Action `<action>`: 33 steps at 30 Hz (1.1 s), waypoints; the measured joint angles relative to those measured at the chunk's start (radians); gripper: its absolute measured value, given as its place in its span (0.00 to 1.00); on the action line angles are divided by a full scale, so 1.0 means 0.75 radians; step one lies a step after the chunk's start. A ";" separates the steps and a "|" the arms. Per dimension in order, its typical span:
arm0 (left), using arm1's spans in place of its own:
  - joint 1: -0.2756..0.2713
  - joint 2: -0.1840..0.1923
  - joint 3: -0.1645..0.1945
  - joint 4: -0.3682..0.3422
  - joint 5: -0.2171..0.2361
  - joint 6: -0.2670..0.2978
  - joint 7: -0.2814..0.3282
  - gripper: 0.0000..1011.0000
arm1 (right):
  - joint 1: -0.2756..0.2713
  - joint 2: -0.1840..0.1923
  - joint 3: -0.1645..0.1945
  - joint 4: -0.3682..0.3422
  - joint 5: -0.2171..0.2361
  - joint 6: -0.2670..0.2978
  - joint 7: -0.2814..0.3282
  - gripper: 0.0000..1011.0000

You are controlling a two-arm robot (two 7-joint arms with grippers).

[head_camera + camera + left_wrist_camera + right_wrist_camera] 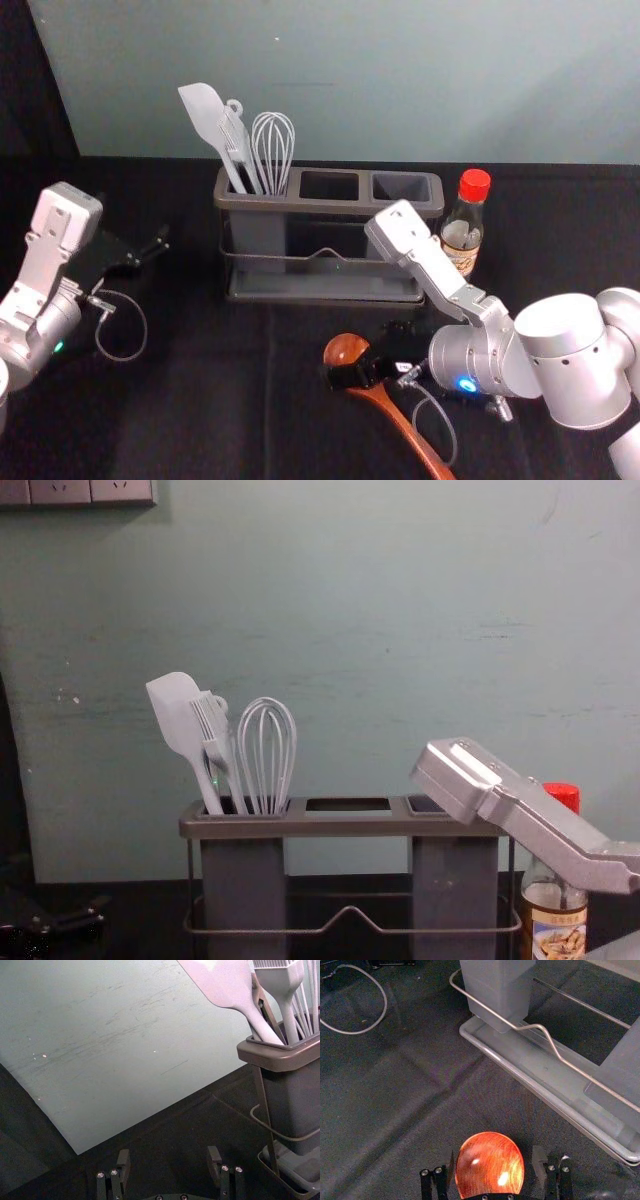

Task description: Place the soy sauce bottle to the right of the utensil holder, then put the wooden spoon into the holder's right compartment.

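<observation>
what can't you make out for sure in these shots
- Wooden spoon's handle end, head view: cut off by the bottom edge.
- Spoon's neck, head view: hidden by the right gripper.
- Soy sauce bottle's base, chest view: cut off by the bottom edge.
- Floor of the right compartment, chest view: hidden by its front wall.
- Bottle label's wording, head view: too small.

Right arm (575, 365): silver-white, thick rounded cylinders, fine seams.
Left arm (40, 330): same pale metal finish.
Camera-end bracket, right (430, 262): slim silver link, blocky rounded end.
Wrist lights: green (58, 346) on left, blue (467, 384) on right.
Cables: thin grey loop at left wrist (143, 320), another at right (450, 430).
Left tool (162, 242): black, bright screws at finger bases.
Right tool (348, 376): black, similar screws, small white label.
</observation>
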 joint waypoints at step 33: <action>0.000 0.000 0.000 0.000 0.000 0.000 0.000 0.99 | -0.005 -0.031 -0.005 0.038 -0.084 -0.015 0.046 0.99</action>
